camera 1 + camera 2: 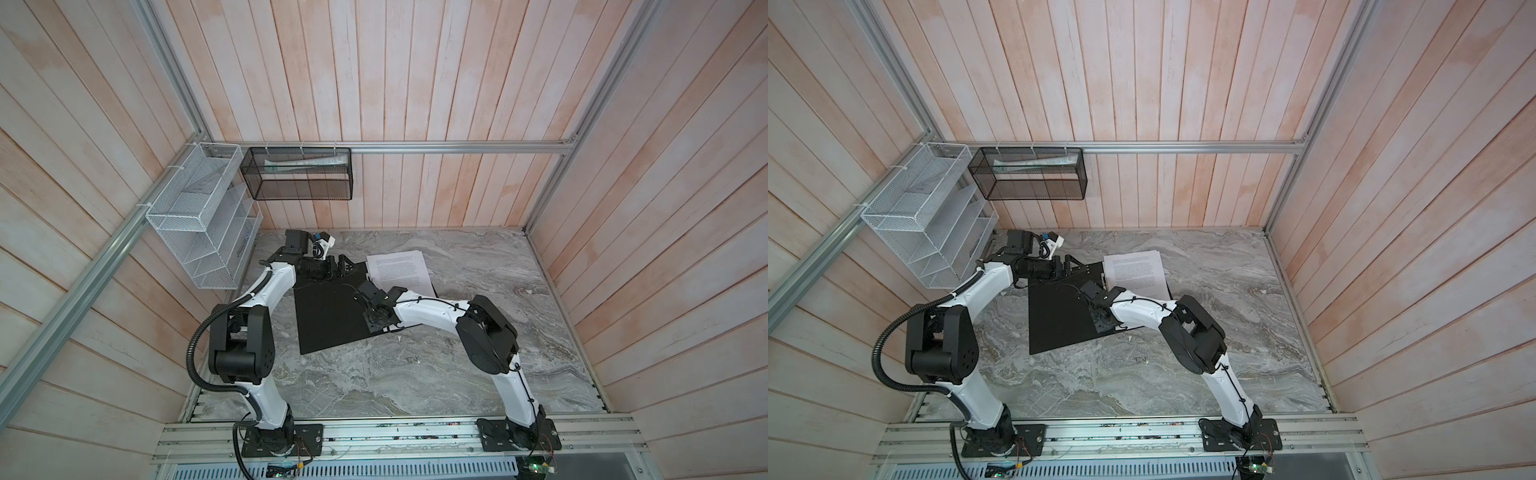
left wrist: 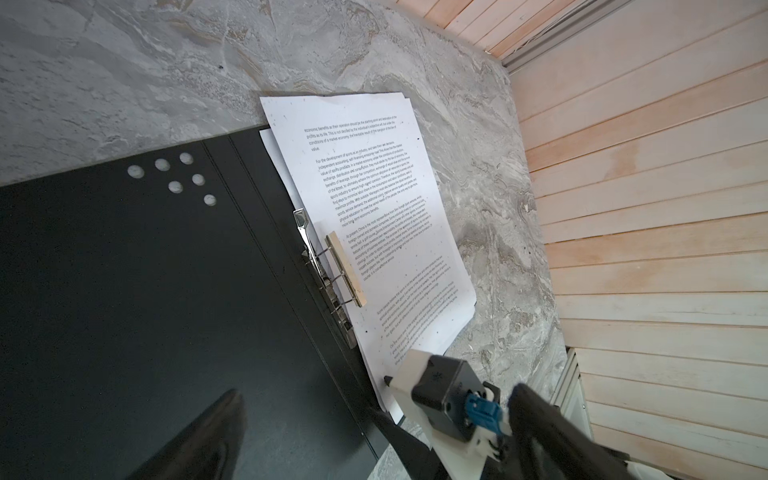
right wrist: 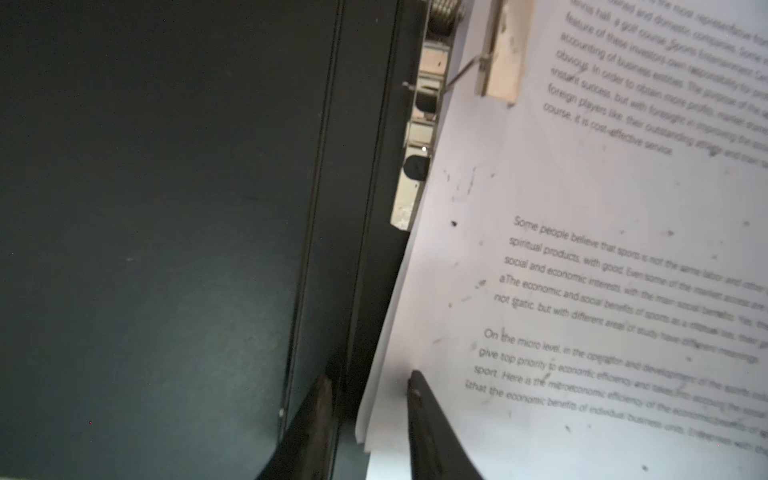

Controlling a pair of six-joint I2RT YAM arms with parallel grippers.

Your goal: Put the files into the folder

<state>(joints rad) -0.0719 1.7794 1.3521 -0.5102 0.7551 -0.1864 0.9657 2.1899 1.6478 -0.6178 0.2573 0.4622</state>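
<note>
The right gripper (image 3: 370,384) is at the near end of the folder's (image 1: 328,316) spine. Its jaws are part open and hold nothing: one tip rests on the files (image 3: 582,249), the other on the folder's black inside. If it pinches here it may drag only the top sheet and buckle it against the clip (image 2: 328,266). The files cover the folder's right half and jut past its far edge onto the bench (image 1: 415,374). Over the folder's far left corner the left gripper (image 1: 341,266) is spread wide and empty.

Black folder (image 1: 328,316) lies open; printed white files (image 1: 399,270) (slightly fanned) cover its clip side.
</note>
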